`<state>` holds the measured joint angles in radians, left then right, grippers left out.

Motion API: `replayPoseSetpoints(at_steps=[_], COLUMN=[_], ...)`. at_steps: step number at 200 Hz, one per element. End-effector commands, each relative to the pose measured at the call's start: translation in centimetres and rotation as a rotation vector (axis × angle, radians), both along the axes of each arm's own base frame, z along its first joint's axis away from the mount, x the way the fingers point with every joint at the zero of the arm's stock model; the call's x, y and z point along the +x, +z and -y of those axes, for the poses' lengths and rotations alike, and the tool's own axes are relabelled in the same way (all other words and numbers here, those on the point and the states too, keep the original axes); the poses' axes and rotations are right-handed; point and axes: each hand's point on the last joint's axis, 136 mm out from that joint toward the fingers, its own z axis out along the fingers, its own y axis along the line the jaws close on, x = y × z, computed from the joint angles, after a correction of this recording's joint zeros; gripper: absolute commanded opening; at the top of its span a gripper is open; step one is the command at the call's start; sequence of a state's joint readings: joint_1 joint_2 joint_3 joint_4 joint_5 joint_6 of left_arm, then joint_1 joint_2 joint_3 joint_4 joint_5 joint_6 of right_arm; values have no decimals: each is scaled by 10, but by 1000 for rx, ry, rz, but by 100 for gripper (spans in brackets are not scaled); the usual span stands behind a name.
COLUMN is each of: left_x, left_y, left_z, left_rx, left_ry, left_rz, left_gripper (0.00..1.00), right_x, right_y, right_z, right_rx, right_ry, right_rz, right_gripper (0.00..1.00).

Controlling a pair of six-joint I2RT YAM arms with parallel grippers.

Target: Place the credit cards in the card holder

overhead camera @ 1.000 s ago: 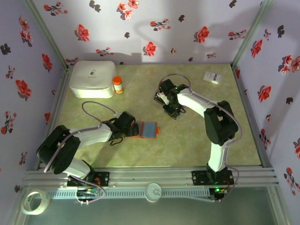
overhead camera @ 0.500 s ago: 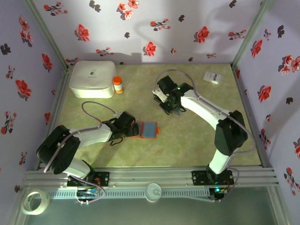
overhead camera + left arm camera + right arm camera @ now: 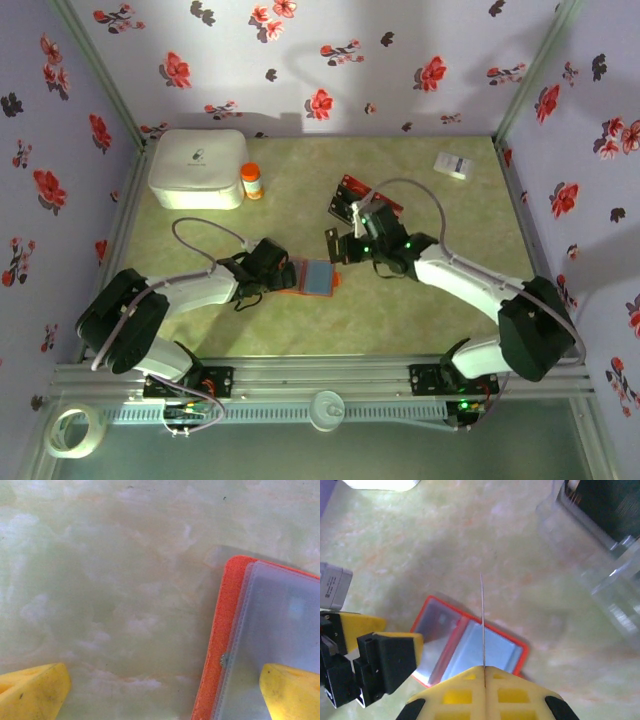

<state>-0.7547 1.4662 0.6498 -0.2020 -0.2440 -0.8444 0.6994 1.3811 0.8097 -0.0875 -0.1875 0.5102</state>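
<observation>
The card holder (image 3: 318, 277) lies open on the table, orange-red outside and bluish-grey inside. My left gripper (image 3: 277, 272) is open and straddles its left edge. In the left wrist view one yellow finger (image 3: 291, 692) is over the clear sleeve of the holder (image 3: 223, 645), the other finger (image 3: 34, 694) over bare table. My right gripper (image 3: 345, 246) is shut on a dark credit card (image 3: 331, 246), held on edge high above the table, still short of the holder. Edge-on, that card (image 3: 482, 620) shows as a thin line over the open holder (image 3: 492, 652). More credit cards (image 3: 353, 187), red and black, lie behind the right gripper.
A white lidded box (image 3: 197, 168) and a small orange bottle (image 3: 252, 181) stand at the back left. A white printed slip (image 3: 455, 165) lies at the back right. Flowered walls close in the table on three sides. A tape roll (image 3: 75, 430) lies outside the front rail.
My right arm has swung from the card pile forward and left toward the holder with a card in its grip, uncovering the pile. The left arm has stayed put.
</observation>
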Motion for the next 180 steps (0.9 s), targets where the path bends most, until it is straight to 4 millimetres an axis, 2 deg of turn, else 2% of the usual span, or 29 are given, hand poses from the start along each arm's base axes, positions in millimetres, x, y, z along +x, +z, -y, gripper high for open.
replayPoseSetpoints(at_steps=[1, 35, 81, 180], left_x=[-28, -33, -36, -37], left_y=[-25, -27, -29, -30], left_z=[-48, -53, -55, -56], left_rx=[165, 169, 170, 169], left_ry=[75, 87, 92, 92], left_rz=[-93, -99, -104, -101], left_gripper=[100, 100, 100, 100], right_x=[4, -9, -12, -16], right_y=[31, 1, -27, -50], right_z=[-34, -46, -51, -41], right_rx=[322, 373, 451, 429], right_ry=[-95, -148, -204, -258], right_rz=[10, -5, -32, -35], right_gripper=[0, 0, 0, 0])
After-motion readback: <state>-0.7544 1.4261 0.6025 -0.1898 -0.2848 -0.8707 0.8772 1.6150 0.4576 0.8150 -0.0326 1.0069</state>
